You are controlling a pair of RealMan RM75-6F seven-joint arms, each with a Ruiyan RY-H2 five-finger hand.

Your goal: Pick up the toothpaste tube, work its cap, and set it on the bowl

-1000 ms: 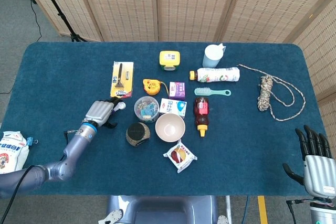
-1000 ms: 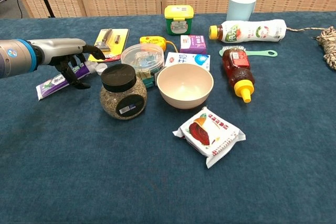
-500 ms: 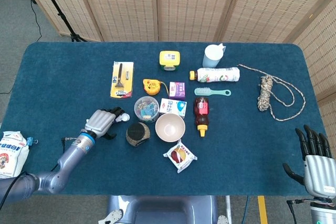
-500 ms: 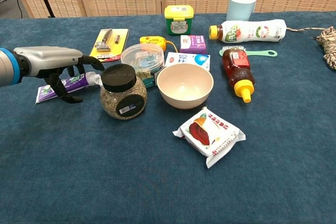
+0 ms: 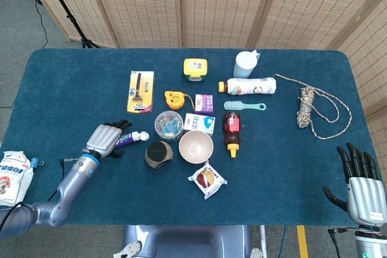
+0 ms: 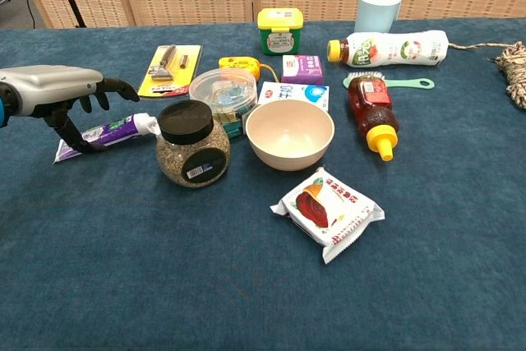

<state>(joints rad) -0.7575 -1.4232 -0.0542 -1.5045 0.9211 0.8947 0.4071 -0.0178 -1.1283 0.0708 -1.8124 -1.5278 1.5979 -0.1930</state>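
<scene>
The toothpaste tube [image 5: 130, 139] [image 6: 111, 131] is white and purple with a white cap. It lies flat on the blue table, cap pointing right toward the black-lidded jar [image 6: 191, 145]. My left hand [image 5: 104, 139] [image 6: 56, 92] arches over the tube's tail end with fingers apart, and its thumb reaches down beside the tail. No firm grip shows. The empty beige bowl [image 5: 196, 148] [image 6: 289, 133] stands right of the jar. My right hand [image 5: 361, 187] hangs off the table's near right corner with fingers spread and nothing in it.
A razor pack [image 6: 173, 63], a clear tub of clips [image 6: 223, 92], a milk carton [image 6: 294, 94], a honey bottle [image 6: 371, 113] and a snack packet [image 6: 327, 210] surround the bowl. A rope [image 5: 314, 107] lies at the far right. A white bag [image 5: 13, 173] sits on the table at its left edge.
My left hand has drawn back toward me and leftward along the tube. The tube has slid nearer too, its cap now beside the jar. The right hand is still.
</scene>
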